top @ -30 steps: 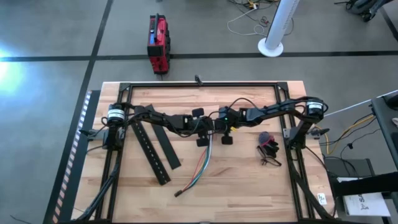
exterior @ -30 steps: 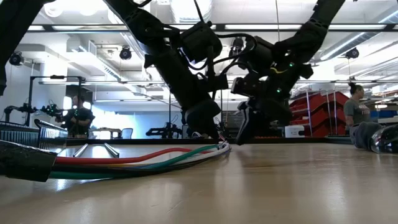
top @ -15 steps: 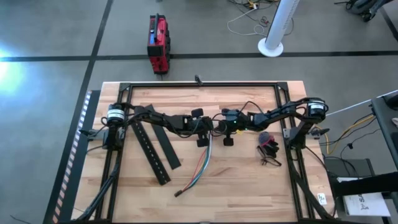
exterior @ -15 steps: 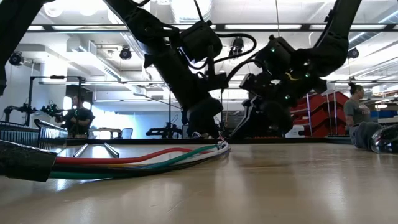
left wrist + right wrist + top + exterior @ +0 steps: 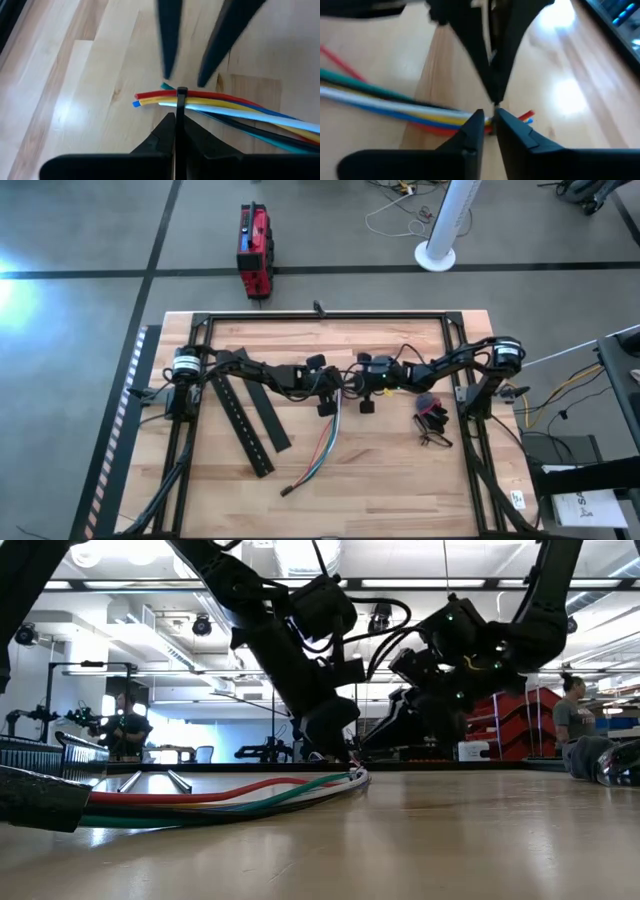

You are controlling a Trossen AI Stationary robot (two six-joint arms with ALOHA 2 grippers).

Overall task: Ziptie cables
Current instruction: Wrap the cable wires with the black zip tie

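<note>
Cables [image 5: 325,448] lie fanned on the bench [image 5: 400,480] with one end pinched in the left end effector [image 5: 176,116], clamped on the black tie around them, so the right end effector [image 5: 490,119], fingers slightly apart, can reach the tie's tail.

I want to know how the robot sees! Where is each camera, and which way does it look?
High view: above, looking straight down at the table and both arms.
Low view: at tabletop height, looking across; arms hang in from above.
Left wrist view: on the left arm, past the left gripper, at the cables.
Right wrist view: past the right gripper.
All four share the cables.
</note>
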